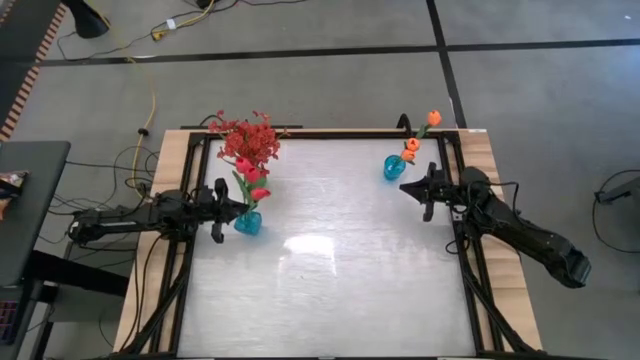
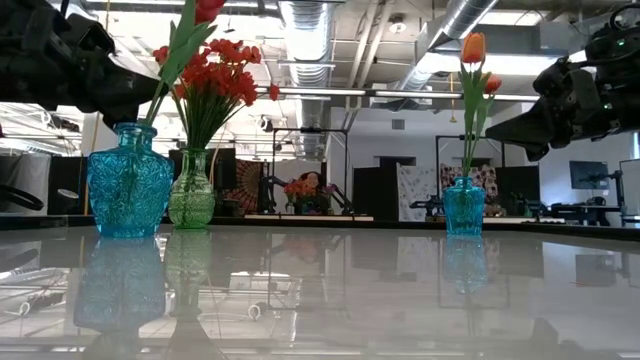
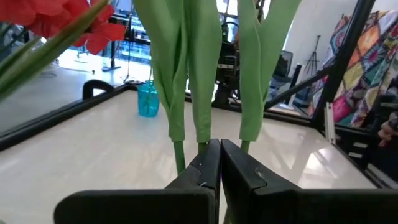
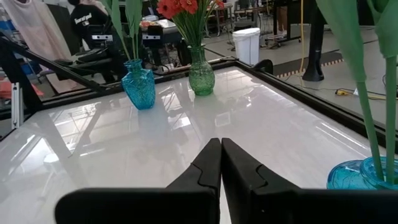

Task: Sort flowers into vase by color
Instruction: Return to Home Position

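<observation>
A blue vase (image 1: 248,222) at the table's left holds red-pink tulips (image 1: 252,175). Behind it a green vase (image 2: 191,195) holds a bushy red spray (image 1: 252,140). At the far right a second blue vase (image 1: 394,167) holds orange tulips (image 1: 411,146). My left gripper (image 1: 238,209) is shut, level, right beside the red-pink tulips' green stems (image 3: 186,93), above their vase's mouth. My right gripper (image 1: 404,186) is shut and bare, level, just on the near side of the orange tulips' vase (image 4: 364,174). My left gripper's shut fingertips (image 3: 211,155) come level from the table's left, right up against the lower tulip stems (image 3: 180,149). Nothing is between the fingers. I cannot tell whether the tips touch the stems.
A black frame rail (image 1: 330,133) runs along the table's far edge and sides. The glossy white tabletop (image 1: 330,270) lies bare between the two vase groups and toward the near edge. Cables lie on the floor beyond the table's far left corner.
</observation>
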Controlling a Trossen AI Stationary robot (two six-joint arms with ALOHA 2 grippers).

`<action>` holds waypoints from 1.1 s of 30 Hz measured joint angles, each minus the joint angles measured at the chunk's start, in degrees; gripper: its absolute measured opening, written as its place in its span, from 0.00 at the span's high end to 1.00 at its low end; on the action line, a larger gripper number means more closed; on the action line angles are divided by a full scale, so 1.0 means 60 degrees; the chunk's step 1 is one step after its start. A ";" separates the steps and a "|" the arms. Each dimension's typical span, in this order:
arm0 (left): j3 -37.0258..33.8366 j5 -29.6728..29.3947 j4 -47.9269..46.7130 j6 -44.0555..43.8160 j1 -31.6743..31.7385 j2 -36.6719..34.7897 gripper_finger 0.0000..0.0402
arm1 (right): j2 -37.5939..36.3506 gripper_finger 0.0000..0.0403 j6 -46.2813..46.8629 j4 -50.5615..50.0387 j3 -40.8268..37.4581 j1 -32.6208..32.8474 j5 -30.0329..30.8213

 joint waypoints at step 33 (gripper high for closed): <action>-0.0007 -0.0103 0.0018 0.1393 0.0000 0.0000 1.00 | 0.0000 0.90 -0.0357 -0.0007 -0.0004 0.0059 0.0053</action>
